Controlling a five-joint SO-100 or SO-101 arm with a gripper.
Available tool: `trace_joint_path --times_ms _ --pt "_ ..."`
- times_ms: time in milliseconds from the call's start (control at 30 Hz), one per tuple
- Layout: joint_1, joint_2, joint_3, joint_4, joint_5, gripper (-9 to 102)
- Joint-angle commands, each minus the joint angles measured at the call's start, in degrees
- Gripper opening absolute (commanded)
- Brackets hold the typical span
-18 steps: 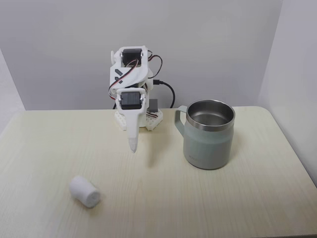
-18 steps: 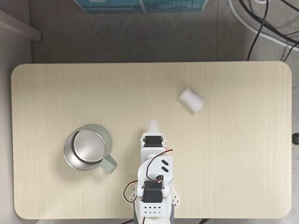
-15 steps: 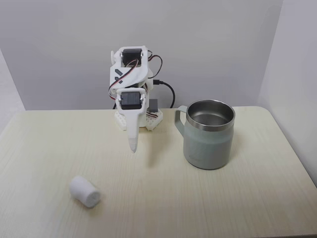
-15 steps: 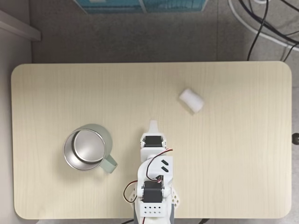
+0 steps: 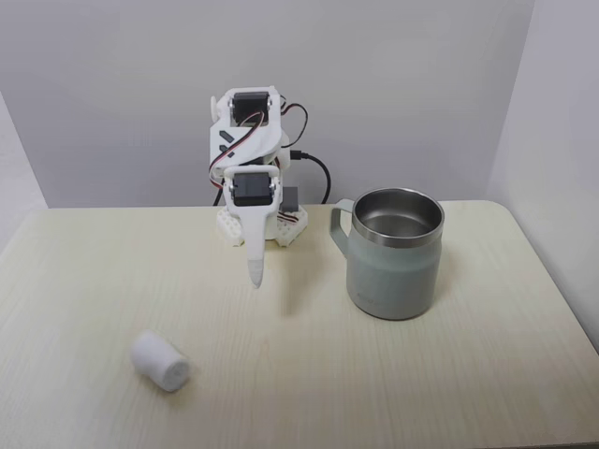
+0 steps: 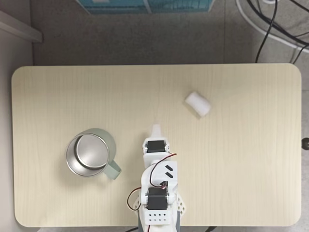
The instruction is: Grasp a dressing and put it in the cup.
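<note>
The dressing, a small white roll, lies on its side on the table [image 5: 160, 361] [image 6: 197, 104]. The cup, a pale grey-green mug with a steel inside, stands upright with nothing in it [image 5: 394, 253] [image 6: 90, 152]; its handle points toward the arm. My white gripper [image 5: 254, 276] [image 6: 156, 128] hangs point-down near the arm's base, shut, holding nothing. It sits between cup and dressing, well apart from both.
The wooden table [image 5: 309, 374] has rounded corners and open room all round the dressing. The arm's base [image 6: 157, 212] sits at one table edge with a black cable [image 5: 316, 168] behind it. Cables lie on the floor [image 6: 270, 24].
The gripper tip has shifted very slightly; the dressing and cup have not moved.
</note>
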Motion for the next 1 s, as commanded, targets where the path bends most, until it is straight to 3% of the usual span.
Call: trace_joint_path --times_ms 0,167,333,433,633,967 --pt "0.1 0.2 -0.1 -0.9 -0.1 0" --pt "3.1 0.2 1.7 -1.3 2.0 0" --pt "7.7 3.3 12.9 3.2 3.4 0" --pt "12.7 15.5 23.3 4.1 4.8 2" --pt "22.3 41.1 41.0 9.5 11.0 21" --pt "23.4 71.4 53.2 14.2 13.4 26"
